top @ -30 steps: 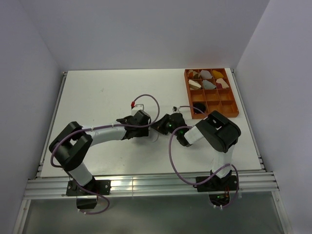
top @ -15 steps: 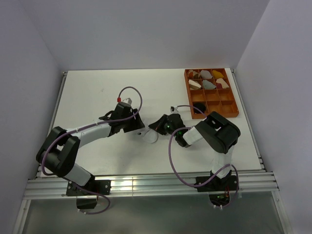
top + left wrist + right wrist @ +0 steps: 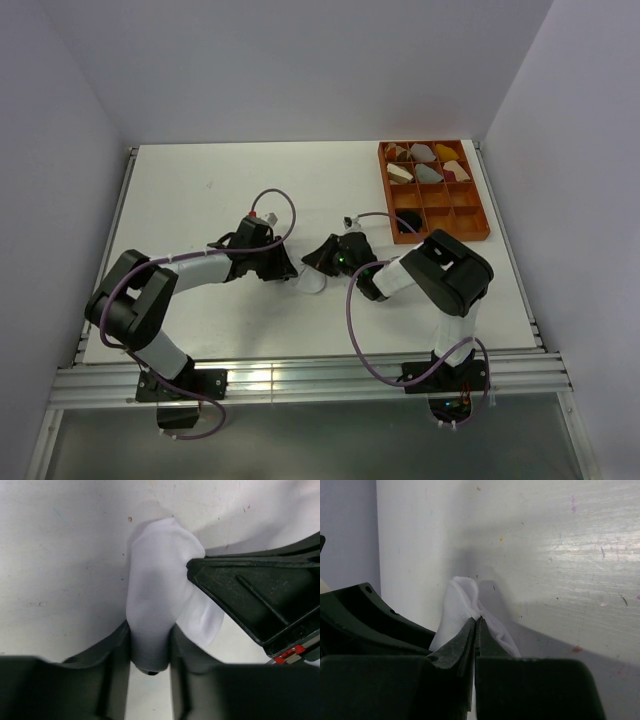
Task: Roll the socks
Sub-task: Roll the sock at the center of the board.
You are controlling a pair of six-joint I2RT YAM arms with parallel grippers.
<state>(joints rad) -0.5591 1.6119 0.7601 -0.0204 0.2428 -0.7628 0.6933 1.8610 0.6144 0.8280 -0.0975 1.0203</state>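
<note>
White sock [image 3: 156, 605] on table [image 3: 200, 205], rolled bundles [image 3: 426, 163] in orange tray's [image 3: 484, 205] far compartments

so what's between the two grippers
Only the white sock; the left wrist view shows it wedged in the left gripper, the right gripper touching its side.
</note>
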